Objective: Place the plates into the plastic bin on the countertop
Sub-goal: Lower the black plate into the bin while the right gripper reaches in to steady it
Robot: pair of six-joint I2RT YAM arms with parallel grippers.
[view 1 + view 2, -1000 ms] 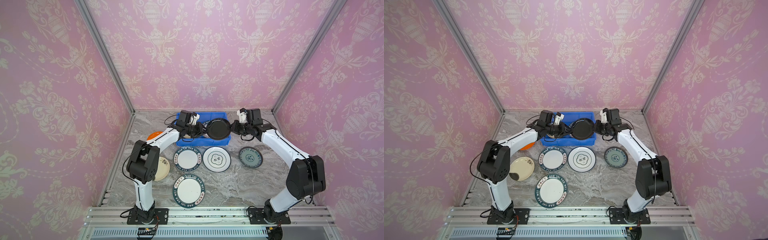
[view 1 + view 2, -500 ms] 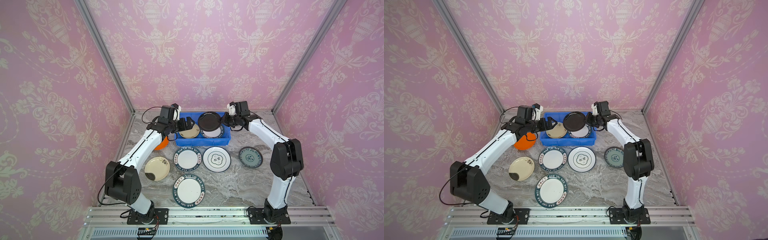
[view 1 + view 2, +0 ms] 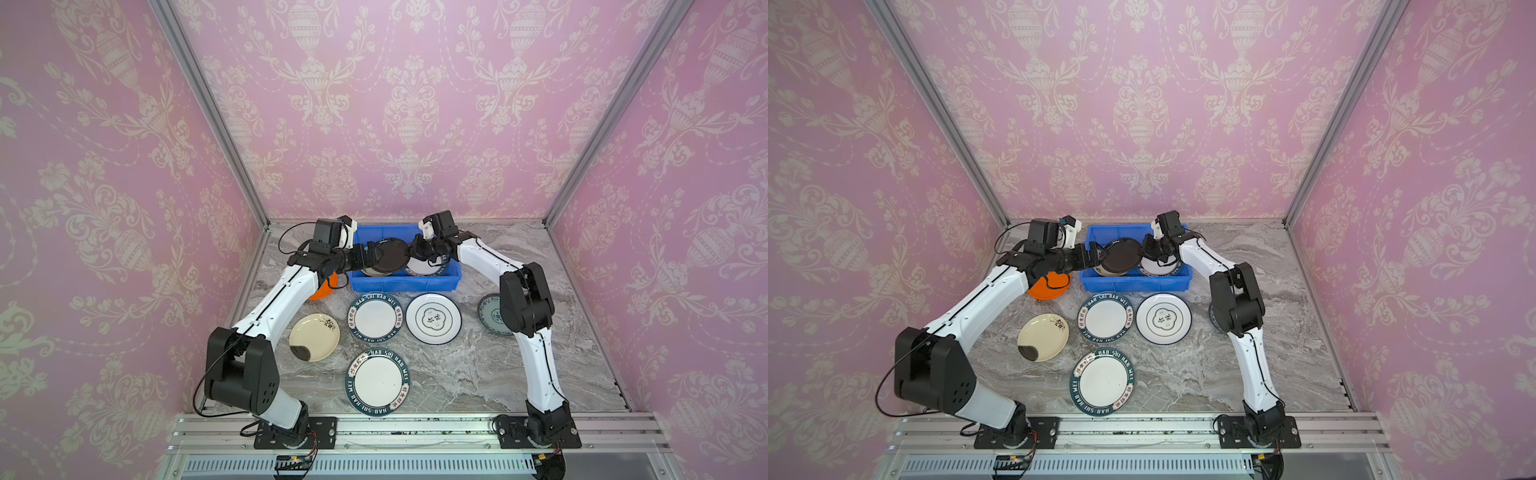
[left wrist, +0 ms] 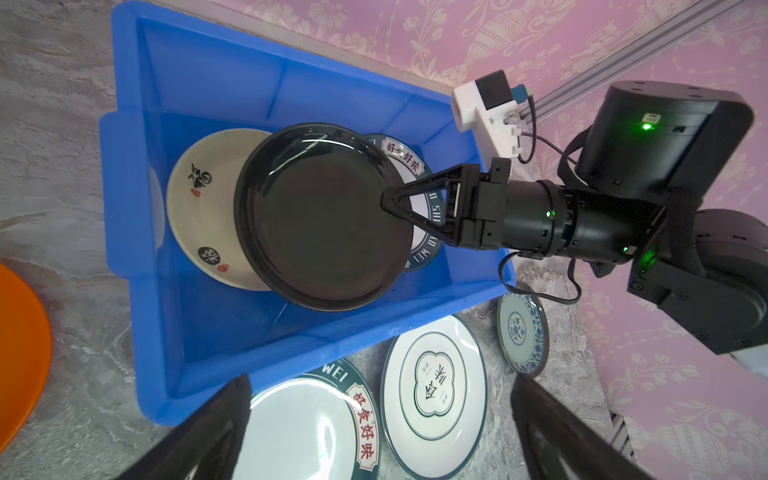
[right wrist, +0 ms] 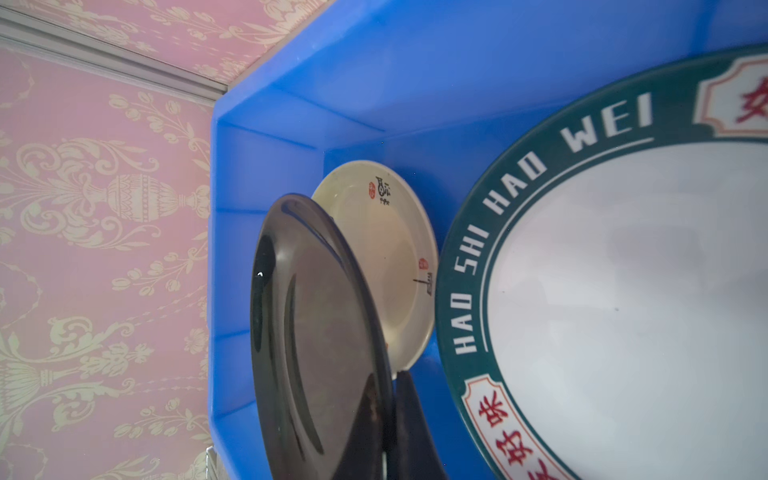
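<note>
A: Plates, how many?
B: Nine, all round. Three are white with teal lettered rims and two are cream. There's one each of black, orange, blue-patterned and white with a centre emblem.
A: Containers?
B: One blue bin [image 3: 405,286], smooth plastic, shallow, rectangular, with a lipped rim. It sits at the back of the grey marble-veined counter [image 3: 457,374]. Two plates lie flat in it. The cream bin plate [image 4: 203,208] is on the left arm's side and the teal bin plate [image 5: 623,291] is on the right arm's side.
A: And the black one?
B: The black plate [image 4: 320,216] is glossy and tilted, over both of those and within the bin's outline. The right hand [image 4: 392,203] is clamped on its rim. I can't tell if its low edge touches the cream one.
A: Left hand?
B: The left hand [image 3: 371,253] has its fingers spread wide and holds nothing. It's just beside the black plate, over the bin's left wall.
A: Outside the bin?
B: Six on the counter.
- The orange plate [image 3: 1048,289] is left of the bin, partly under the left arm.
- The cream floral plate [image 3: 313,336] has a dark blotch near its rim.
- The middle teal plate [image 3: 375,317] is just in front of the bin.
- The emblem plate [image 3: 433,319] is beside it.
- The front teal plate [image 3: 377,381] is nearer the arm bases.
- The blue-patterned plate [image 4: 521,328] is partly behind the right arm in both top views.
</note>
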